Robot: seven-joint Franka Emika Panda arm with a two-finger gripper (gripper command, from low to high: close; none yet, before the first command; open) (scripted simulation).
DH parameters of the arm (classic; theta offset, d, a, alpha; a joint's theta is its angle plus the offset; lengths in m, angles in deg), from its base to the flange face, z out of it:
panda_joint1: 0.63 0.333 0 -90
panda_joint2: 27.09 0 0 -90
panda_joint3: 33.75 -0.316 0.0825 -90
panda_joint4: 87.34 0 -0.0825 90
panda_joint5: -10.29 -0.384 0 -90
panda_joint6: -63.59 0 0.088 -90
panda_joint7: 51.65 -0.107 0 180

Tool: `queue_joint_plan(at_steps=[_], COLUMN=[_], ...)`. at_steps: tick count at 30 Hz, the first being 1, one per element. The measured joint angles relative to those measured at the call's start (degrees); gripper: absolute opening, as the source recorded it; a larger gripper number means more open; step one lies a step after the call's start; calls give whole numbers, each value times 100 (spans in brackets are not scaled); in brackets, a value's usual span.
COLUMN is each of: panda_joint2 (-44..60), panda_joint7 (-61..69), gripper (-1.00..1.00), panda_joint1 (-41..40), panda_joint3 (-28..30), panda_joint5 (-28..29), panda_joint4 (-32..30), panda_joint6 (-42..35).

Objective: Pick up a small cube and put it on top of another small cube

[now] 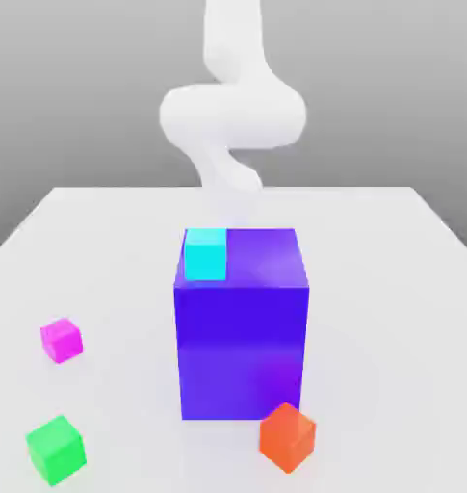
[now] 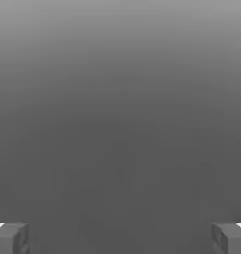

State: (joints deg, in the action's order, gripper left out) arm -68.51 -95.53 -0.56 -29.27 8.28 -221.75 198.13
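The small cube (image 1: 61, 339), bright magenta and glossy, sits on the white table toward the exterior view's left, apart from everything else. A cyan cube (image 1: 205, 253) rests on the top of the big purple-blue block (image 1: 242, 337), at the corner toward the exterior view's left. My white arm (image 1: 232, 106) curls up behind that block, far from the magenta cube. In the hand view my gripper (image 2: 120, 239) stands open, its grey fingertips (image 2: 10, 238) wide apart with nothing between them and only plain grey beyond.
A green cube (image 1: 56, 449) lies near the table's front on the exterior view's left. An orange cube (image 1: 287, 436) stands at the foot of the big block, in front. The tall block is the main obstacle at the table's (image 1: 391, 289) middle.
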Motion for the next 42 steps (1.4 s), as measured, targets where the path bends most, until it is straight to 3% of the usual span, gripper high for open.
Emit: queue_joint_plan(at_steps=[9, 18, 22, 26, 33, 42], panda_joint2=[1669, 3283, 3892, 4333, 4909, 5759], panda_joint7=[706, 1275, 1267, 873, 1480, 2649], gripper=[0, 0, 0, 0, 0, 0], panda_joint1=[-70, -466, -927, -1435, -1718, -2977], panda_joint3=[1434, 2422, 2758, 3077, 2597, 959], panda_joint5=[-737, -1286, -1166, -500, -1259, -2825], panda_joint4=[-952, -1882, -2312, -2705, -2579, -2355], panda_joint6=[985, 1954, 2425, 2895, 3301, 3873])
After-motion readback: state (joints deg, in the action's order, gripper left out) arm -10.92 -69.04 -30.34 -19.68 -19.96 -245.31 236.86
